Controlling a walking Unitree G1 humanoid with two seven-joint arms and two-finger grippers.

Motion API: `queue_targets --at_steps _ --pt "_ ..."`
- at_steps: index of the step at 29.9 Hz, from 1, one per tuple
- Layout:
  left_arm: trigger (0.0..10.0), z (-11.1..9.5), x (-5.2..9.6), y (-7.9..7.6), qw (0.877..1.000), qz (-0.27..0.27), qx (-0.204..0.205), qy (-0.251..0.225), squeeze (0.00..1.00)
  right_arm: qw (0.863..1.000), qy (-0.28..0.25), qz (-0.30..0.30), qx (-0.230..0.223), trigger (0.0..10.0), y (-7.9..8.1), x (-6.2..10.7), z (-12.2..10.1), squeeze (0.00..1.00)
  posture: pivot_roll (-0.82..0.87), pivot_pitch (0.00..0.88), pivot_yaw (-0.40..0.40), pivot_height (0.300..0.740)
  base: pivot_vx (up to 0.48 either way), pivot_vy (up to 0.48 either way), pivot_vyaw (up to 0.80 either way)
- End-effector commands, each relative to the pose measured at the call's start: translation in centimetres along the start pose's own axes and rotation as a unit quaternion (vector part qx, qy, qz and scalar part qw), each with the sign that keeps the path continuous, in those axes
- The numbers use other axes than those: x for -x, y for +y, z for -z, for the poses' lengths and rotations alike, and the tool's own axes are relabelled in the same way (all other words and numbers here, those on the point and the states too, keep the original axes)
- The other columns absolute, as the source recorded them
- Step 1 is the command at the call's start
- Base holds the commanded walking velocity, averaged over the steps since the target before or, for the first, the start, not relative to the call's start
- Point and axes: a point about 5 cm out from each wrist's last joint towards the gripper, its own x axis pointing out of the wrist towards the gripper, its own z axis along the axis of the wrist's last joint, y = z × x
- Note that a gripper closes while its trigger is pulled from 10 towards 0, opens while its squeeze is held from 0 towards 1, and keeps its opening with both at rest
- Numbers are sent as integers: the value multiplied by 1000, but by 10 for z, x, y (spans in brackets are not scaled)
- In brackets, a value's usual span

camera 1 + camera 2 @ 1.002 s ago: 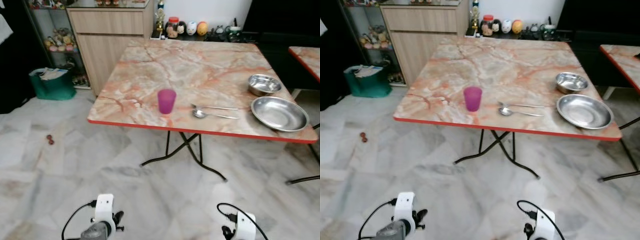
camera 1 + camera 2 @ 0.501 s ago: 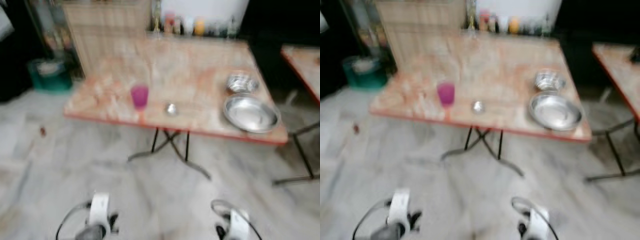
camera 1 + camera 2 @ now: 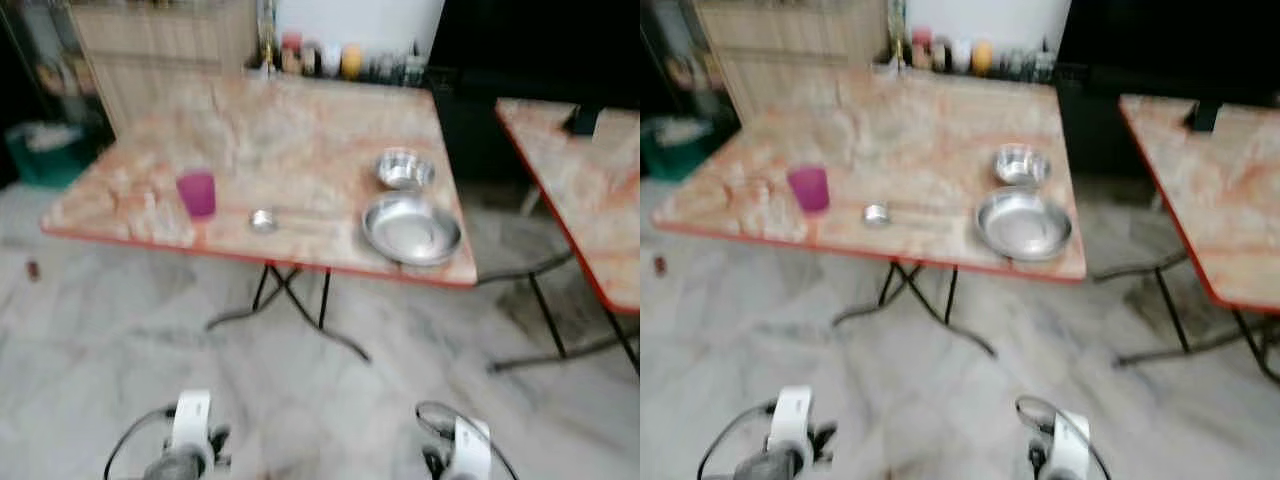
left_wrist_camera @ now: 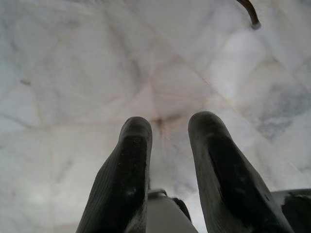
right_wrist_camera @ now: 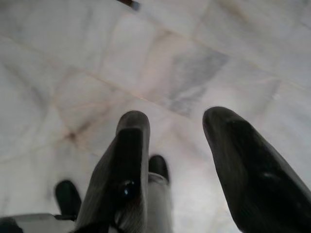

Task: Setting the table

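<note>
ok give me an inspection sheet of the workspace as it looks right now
surface: marble-pattern folding table with a red edge, on a pale marble floor; the head views are blurred.
job's things: purple cup near the front edge; spoon to its right; steel plate further right; small steel bowl just behind the plate.
clutter: small dark object on the floor left of the table.
grippers: left gripper and right gripper both open, empty, hanging low over the floor.
cables: black cable loops at both wrists.
surroundings: second table to the right; wooden cabinet and a shelf of jars behind.
</note>
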Motion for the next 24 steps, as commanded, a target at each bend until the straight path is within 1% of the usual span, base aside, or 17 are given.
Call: queue_targets --at_steps 1,5,15,23,24 --pt "10000 4 1 1 1000 1 -8 8 0 1000 -4 2 0 10000 -1 -1 -4 0 31 0 -37 740 0 -330 0" --pt "10000 4 1 0 1000 1 -10 8 0 1000 -4 2 0 10000 -1 -1 -4 0 31 0 -37 740 0 -323 0" --pt "10000 2 1 1 1000 -1 -22 3 0 1000 -6 2 0 10000 -1 -1 -4 0 36 0 -36 740 0 0 0" --pt "10000 3 1 3 1000 -3 -23 6 0 1000 -3 2 -4 10000 0 -1 -3 0 35 0 -34 740 0 0 0" --pt "10000 3 1 2 1000 -3 -27 5 0 1000 -1 1 1 10000 0 -1 -3 0 35 0 -34 740 0 0 -531"
